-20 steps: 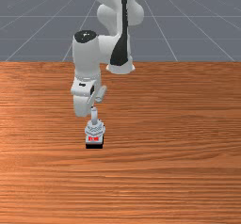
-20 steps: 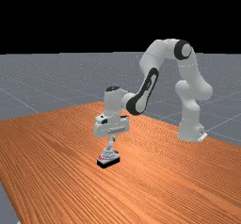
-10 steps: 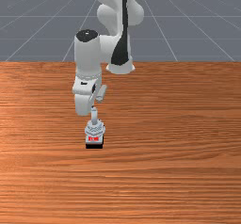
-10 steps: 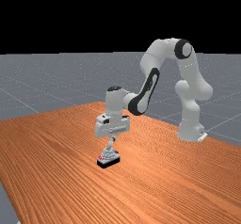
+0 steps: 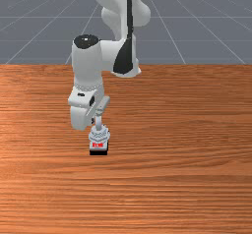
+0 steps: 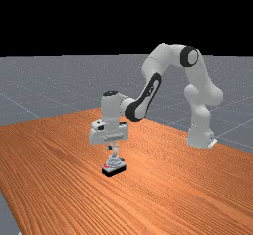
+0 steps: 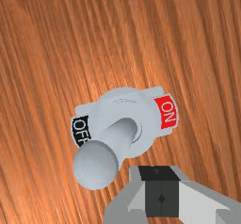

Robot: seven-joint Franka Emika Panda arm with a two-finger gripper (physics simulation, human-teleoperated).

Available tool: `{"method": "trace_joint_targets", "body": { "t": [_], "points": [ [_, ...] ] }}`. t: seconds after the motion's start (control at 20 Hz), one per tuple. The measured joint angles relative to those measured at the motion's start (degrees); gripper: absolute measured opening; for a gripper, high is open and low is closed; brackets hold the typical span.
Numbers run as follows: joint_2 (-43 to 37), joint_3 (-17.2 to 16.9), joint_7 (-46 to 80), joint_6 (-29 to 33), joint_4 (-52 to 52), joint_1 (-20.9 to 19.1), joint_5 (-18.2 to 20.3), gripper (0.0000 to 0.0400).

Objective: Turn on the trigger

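In the front view, my gripper (image 5: 92,121) is at the front view's left of the switch lever (image 5: 99,122). The grey switch (image 5: 99,135) has a black base and a red label (image 5: 98,145) on its near side. The far view shows the gripper (image 6: 109,148) low beside the lever's upper end. In the wrist view, the gripper (image 7: 161,190) is shut, its dark pads together, with nothing between them. The lever's round knob (image 7: 95,165) stands beside the fingers, leaning on the side of the OFF label (image 7: 80,130), away from the red ON label (image 7: 166,112).
The wooden table (image 5: 182,144) extends around the switch. In the far view, the arm's forearm (image 6: 148,93) reaches above the table from its base (image 6: 199,137).
My hand has moved toward the front camera and slightly to the front view's left; in the far view it has shifted left. The switch and its lever look unchanged.
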Motion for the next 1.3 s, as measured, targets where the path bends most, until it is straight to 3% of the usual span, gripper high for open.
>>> {"method": "trace_joint_targets", "body": {
  "t": [0.2,0.25,0.3,0.35,0.4,0.45,0.6,0.65,0.75,0.85,0.9,0.95,1.05,1.15,1.25,1.3],
  "points": [
    [-4.44,0.31,-3.73,3.54,-7.75,-0.76,-0.69,0.0000],
    [-5.71,2.25,-4.88,2.31,-9.53,-3.08,5.39,0.0000],
    [-7.79,0.09,-4.20,5.70,-13.34,-1.07,-0.51,0.0000],
    [-9.12,-0.33,-3.16,6.52,-15.56,-0.89,-0.56,0.0000],
    [-10.55,0.01,-1.95,12.91,-19.31,-1.33,1.20,0.0000],
    [-10.16,0.07,-4.94,7.61,-17.36,-1.19,-0.87,0.0000],
    [-8.98,0.18,-2.61,6.67,-15.38,-0.08,-0.84,0.0000],
    [-8.25,-2.49,4.11,6.53,-14.41,2.70,-4.49,0.0000],
    [-6.98,-0.79,2.38,5.04,-11.94,0.97,-0.60,0.0000],
    [-5.39,-0.88,2.88,3.86,-9.17,0.80,-0.38,0.0000],
    [-5.20,-0.05,0.61,8.00,-9.69,-0.01,0.24,0.0007],
    [-4.03,0.32,-0.18,2.93,-6.68,-0.59,0.99,0.0004],
    [-5.01,0.13,-2.20,4.15,-8.44,-0.54,-0.69,0.0000],
    [-4.64,-1.03,1.01,-3.89,-6.50,0.46,-1.57,0.0000],
    [-7.64,-0.09,-2.75,4.73,-12.57,-0.41,-1.43,0.0000],
    [-7.84,0.18,-2.93,4.88,-12.88,-0.11,-1.65,0.0000]
  ]
}}
